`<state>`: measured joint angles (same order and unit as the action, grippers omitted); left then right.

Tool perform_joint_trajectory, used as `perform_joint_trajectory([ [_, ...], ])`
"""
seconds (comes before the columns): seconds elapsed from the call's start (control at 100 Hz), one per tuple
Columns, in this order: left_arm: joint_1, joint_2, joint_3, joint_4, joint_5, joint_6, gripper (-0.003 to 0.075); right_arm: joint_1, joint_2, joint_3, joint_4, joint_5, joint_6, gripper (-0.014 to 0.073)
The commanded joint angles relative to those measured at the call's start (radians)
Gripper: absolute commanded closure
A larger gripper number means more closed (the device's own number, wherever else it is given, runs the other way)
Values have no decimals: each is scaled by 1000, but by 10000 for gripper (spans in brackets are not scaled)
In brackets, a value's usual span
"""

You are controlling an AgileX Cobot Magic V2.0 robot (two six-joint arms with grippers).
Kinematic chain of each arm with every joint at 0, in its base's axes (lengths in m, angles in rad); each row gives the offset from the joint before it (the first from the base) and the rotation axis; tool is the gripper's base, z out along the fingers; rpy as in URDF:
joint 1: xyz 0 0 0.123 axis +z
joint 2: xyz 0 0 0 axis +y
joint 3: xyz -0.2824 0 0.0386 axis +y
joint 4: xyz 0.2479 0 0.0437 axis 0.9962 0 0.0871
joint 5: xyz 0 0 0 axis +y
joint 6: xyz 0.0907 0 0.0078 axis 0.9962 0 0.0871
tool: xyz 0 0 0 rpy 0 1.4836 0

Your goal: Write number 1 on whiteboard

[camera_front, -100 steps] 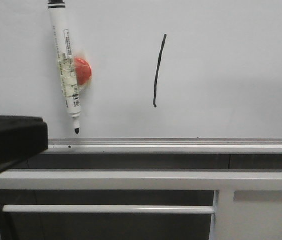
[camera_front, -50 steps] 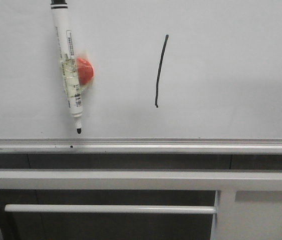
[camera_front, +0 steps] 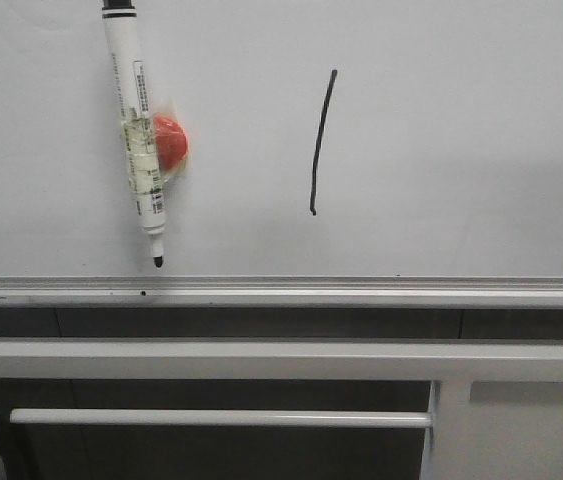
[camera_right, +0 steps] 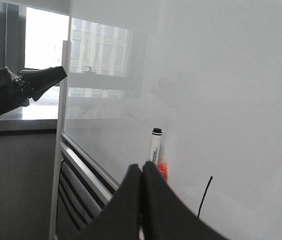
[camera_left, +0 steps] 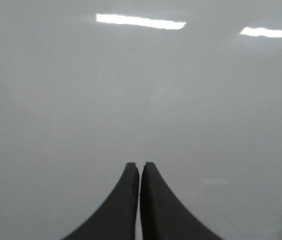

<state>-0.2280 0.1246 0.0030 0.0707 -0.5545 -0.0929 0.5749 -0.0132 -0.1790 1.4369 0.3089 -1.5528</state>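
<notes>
The number 1 point(camera_front: 321, 142) is a thin black stroke, near vertical and leaning, on the whiteboard point(camera_front: 461, 150). It also shows in the right wrist view point(camera_right: 204, 196). A white marker pen point(camera_front: 136, 130) hangs tip down on a red magnet point(camera_front: 169, 141), left of the stroke. No gripper is in the front view. My left gripper point(camera_left: 139, 165) is shut and empty, facing a plain glossy surface. My right gripper point(camera_right: 142, 166) is shut and empty, held off the whiteboard point(camera_right: 231, 100), with the pen point(camera_right: 155, 147) and the magnet point(camera_right: 163, 170) beyond its tips.
A silver rail point(camera_front: 281, 291) runs along the board's lower edge, with white frame bars point(camera_front: 261, 360) below. My left arm point(camera_right: 15, 90) shows in the right wrist view, off the board's side edge, in front of a window.
A black arm part at the lower left of the front view has moved out of view. The front view has shifted slightly. The stroke and pen are unchanged.
</notes>
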Motion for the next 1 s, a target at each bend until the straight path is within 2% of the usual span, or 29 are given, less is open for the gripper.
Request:
perform_joint_trajectory([
  [0.0,59,-30,-10,-1,43,-24,741,1,-10,-26,20,-12,-9,657],
  [0.23,107,-38,10,-39,271,-24,741,1,-10,-26,20,-12,-9,657],
  [0.3,119,-54,9,-39,377,-24,741,1,-10,-26,20,-12,-9,657],
  [0.48,230,-141,9,-82,567,-24,741,1,-10,-26,20,-12,-9,657],
  [0.8,259,-152,9,-64,793,-20,741,1,-10,-26,20,-13,-9,657],
  [0.99,259,-152,9,-51,821,-14,741,1,-10,-26,20,-13,-9,657],
])
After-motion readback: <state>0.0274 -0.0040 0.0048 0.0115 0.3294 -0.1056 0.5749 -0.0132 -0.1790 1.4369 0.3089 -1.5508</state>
